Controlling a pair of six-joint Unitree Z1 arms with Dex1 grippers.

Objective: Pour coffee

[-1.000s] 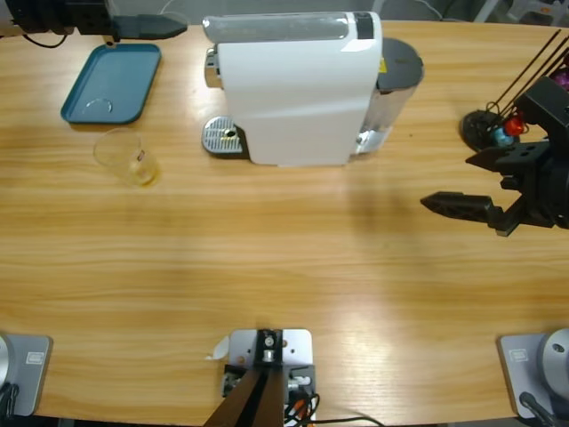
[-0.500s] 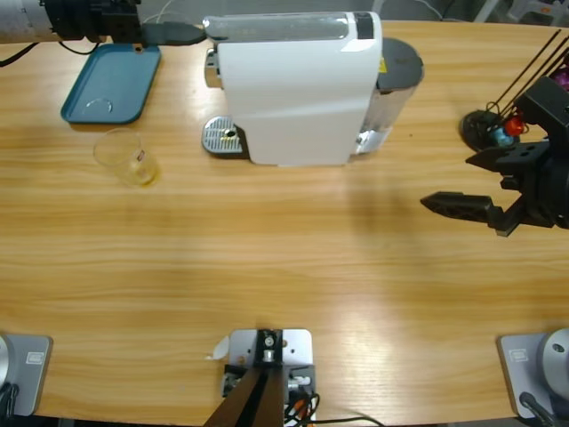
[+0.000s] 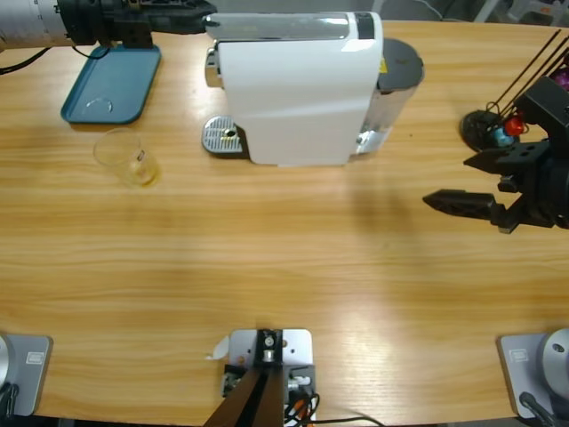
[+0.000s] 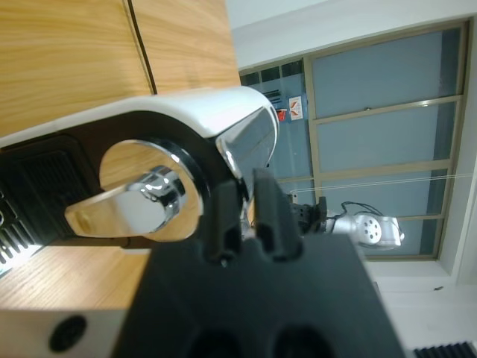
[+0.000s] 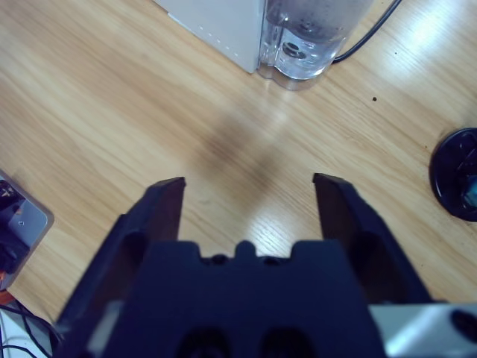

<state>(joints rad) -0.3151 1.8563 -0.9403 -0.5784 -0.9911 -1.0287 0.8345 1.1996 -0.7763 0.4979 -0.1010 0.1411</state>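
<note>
Wooden table (image 3: 293, 258): coffee (image 3: 142, 173) machine right at closed left gripper (image 3: 203, 18), well apart from open right gripper (image 3: 444, 181).

The left hand (image 4: 244, 212), nearly closed, meets the coffee machine's (image 4: 171, 112) chrome lever (image 4: 127, 209).

A long wooden table (image 3: 284, 267) carries a white coffee machine (image 3: 298, 89) at top centre, a blue tray (image 3: 111, 84) and glass tumbler (image 3: 127, 157) upper left, a black capsule stand (image 3: 484, 127) at right.

Long wooden table (image 3: 267, 258) with pale glare patches; beyond it, seen from the left wrist, tall framed windows (image 4: 373, 134), grey-blue panes, white wall (image 4: 335, 19) above.
</note>
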